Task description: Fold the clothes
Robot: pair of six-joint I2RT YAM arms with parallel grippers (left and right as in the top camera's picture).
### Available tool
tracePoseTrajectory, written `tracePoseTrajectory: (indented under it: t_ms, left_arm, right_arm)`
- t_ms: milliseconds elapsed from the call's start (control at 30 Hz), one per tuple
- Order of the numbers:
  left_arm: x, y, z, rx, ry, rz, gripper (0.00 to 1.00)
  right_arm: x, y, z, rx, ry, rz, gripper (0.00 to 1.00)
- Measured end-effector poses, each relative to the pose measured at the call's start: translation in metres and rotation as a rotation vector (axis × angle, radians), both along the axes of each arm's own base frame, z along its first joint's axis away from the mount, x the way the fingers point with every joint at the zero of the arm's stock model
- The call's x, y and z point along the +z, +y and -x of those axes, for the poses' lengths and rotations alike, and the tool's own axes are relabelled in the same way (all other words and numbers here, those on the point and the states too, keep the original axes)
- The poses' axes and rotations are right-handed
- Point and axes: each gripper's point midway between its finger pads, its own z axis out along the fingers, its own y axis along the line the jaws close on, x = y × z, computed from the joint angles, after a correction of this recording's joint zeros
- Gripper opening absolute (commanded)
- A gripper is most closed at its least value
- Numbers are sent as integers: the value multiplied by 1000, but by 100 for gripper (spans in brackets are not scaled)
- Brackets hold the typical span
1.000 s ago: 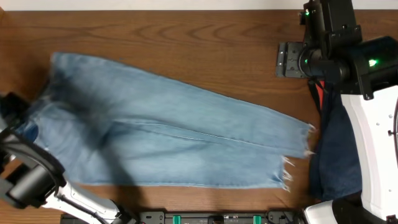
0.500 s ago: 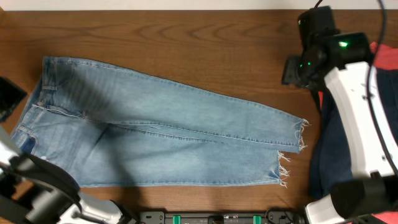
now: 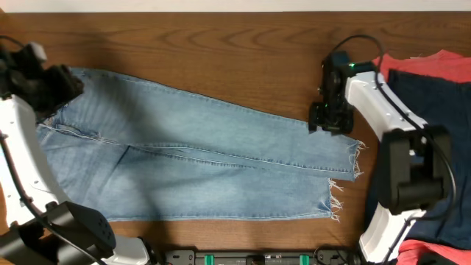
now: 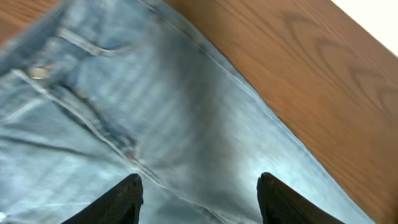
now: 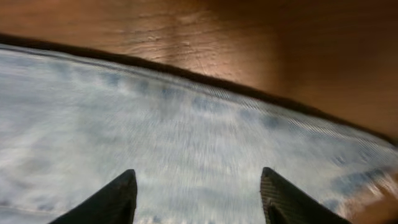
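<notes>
At the left end of the counter (image 3: 221, 37) lies the waist (image 3: 70, 147) of the jeans (image 3: 206, 165). The left fingers (image 4: 121, 202) hang over its upper corner, spread wide with nothing between them. The left wrist view shows stitched seams and a small metal rivet (image 4: 38, 73) below them.

From there the jeans run flat across the middle of the counter. One leg lies partly over the other, and both slant slightly down toward the right. The denim is a pale, faded blue, lighter along the thighs, with a long seam line (image 3: 221, 158) where the legs meet.

The cloth looks thick and fairly heavy for a garment, soft enough to fold but likely to drag and hold friction on the wood. It should not slip out of a firm pinch. The best holds are probably the doubled edges: the waistband at the left and the hems at the right.

Farther right, the right fingers (image 5: 115, 199) are also spread and empty. They are low over the upper leg's far edge, near the frayed whitish hems (image 3: 346, 180). That view is blurred, so I cannot tell whether they touch the cloth.

Beyond the hems sit a navy garment (image 3: 452, 140) and a red garment (image 3: 434, 62), apart from the jeans.
</notes>
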Motion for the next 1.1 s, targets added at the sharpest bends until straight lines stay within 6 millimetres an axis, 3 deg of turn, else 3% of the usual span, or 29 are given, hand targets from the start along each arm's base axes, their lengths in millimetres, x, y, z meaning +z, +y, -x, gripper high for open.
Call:
tracePoseTrajectory:
  t_ms: [100,200,233,300,333,367,500,600,700,800,833,867,900,933,1033,1100]
  left_arm:
    - [0,-10,-3,-40,0,-6,60]
    - [0,-13,-4,-52,0,-7,60]
    - [0,-13,-3,-55,2,-6,61]
    - [-1,-13,-3,-55,5,-6,60]
    - [-1,-14,-2,-55,7,-5,60]
    - [-1,-14,-2,-55,8,-4,60]
    - [-1,-14,-2,-55,8,-4,60]
    - [-1,-14,-2,-55,8,-4,61]
    - [-1,-14,-2,-55,8,-4,61]
    - [0,-13,-3,-56,2,-8,63]
    - [0,-13,-5,-57,-4,-12,65]
    - [1,-12,-5,-61,-7,-15,66]
    - [1,-12,-6,-62,-9,-17,67]
    - [1,-12,-6,-65,-9,-19,68]
    - [1,-12,-5,-68,-8,-20,68]
    - [0,-13,-5,-75,-6,-23,68]
  right_arm:
    - [-18,1,2,24,14,-7,66]
    - [-27,1,-1,47,-11,-11,53]
    - [-27,0,-4,54,-31,-5,45]
    - [-28,-1,-11,62,-77,-1,14]
    - [-29,-1,-14,67,-97,2,4]
    - [-29,-1,-20,68,-127,3,1]
    - [-28,1,-48,43,-256,-9,1]
    - [-24,0,-86,-6,-406,-41,1]
    - [-21,-14,-122,-86,-530,-83,1]
    - [-16,-35,-141,-170,-589,-97,1]
    - [-12,-45,-148,-200,-603,-101,13]
    - [-8,-50,-153,-222,-612,-108,33]
    - [-3,-54,-157,-238,-615,-114,45]
    - [3,-57,-159,-241,-613,-121,52]
    - [25,-56,-163,-227,-585,-161,56]
    - [35,-49,-156,-195,-533,-185,57]
